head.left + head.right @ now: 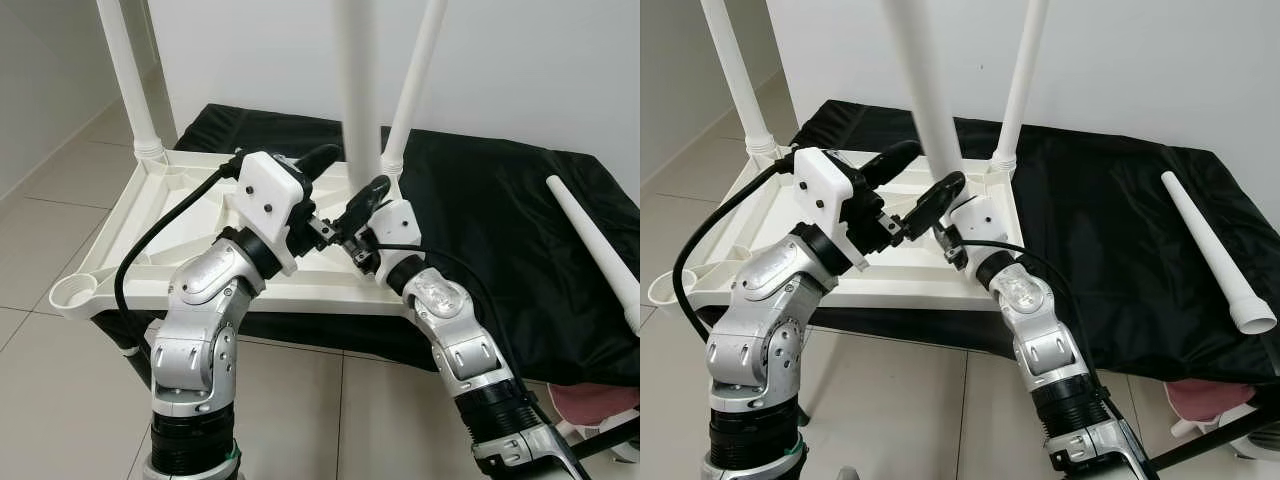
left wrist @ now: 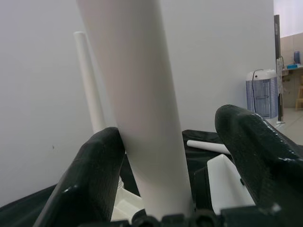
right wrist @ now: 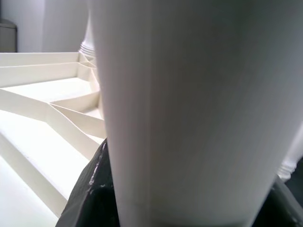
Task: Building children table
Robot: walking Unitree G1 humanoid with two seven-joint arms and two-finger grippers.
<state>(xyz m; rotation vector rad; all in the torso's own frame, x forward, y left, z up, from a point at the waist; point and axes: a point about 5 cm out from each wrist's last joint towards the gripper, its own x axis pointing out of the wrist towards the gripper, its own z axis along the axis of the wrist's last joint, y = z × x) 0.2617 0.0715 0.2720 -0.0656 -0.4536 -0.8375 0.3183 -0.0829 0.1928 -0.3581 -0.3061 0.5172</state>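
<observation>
A white children's tabletop [image 1: 160,215] lies upside down on a black cloth [image 1: 500,220]. Upright white legs stand in its far left corner [image 1: 125,70] and far right corner [image 1: 415,80]. A third white leg [image 1: 360,90] stands upright near the tabletop's right side, between both grippers. My left gripper [image 1: 335,165] reaches in from the left, open around this leg [image 2: 142,94]; one finger [image 2: 90,179] touches it and the other [image 2: 255,151] stands apart. From the right, my right gripper [image 1: 365,195] is shut on the leg [image 3: 189,94] low down.
A fourth white leg [image 1: 600,250] lies loose on the cloth at the right. The tabletop's near left corner has an open round socket [image 1: 75,293]. A white wall rises behind; tiled floor [image 1: 50,200] lies to the left and in front. Something pink [image 1: 590,400] sits lower right.
</observation>
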